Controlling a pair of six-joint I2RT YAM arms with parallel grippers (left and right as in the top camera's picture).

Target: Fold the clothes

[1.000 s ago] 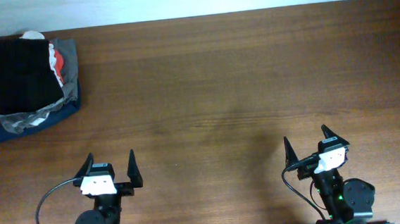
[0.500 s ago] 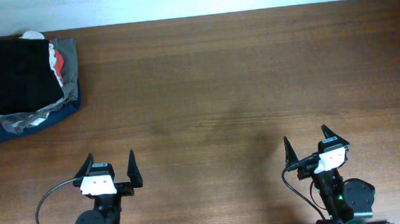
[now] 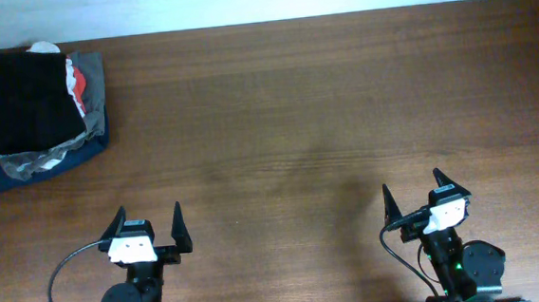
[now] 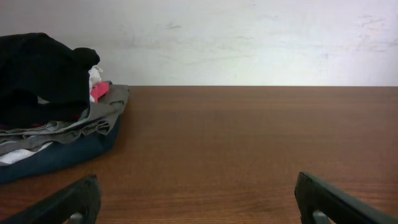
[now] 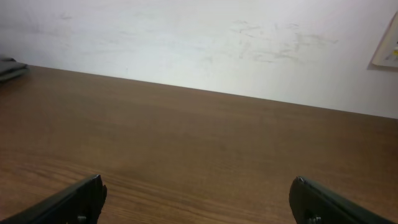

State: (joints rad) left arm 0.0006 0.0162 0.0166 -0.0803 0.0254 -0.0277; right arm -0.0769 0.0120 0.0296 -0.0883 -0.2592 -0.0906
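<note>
Table was a dark brown wood-grain laminate table (image 3: pixel 323 100), a long slab with the grain running left to right, and its far edge ran along a plain white wall (image 4: pixel 249 37). Only one heap sat on it, way up in the far left corner near the wall. The bottom layer, flat on the wood, was a folded navy blue fabric garment (image 3: pixel 24 174), with a crumpled grey fabric garment (image 4: pixel 106 115) draped over it. A black soft-fabric T-shirt (image 3: pixel 19 102) with a small white print on top spilled past the navy one on the left, and I honestly couldn't tell if it touched the wood.
</note>
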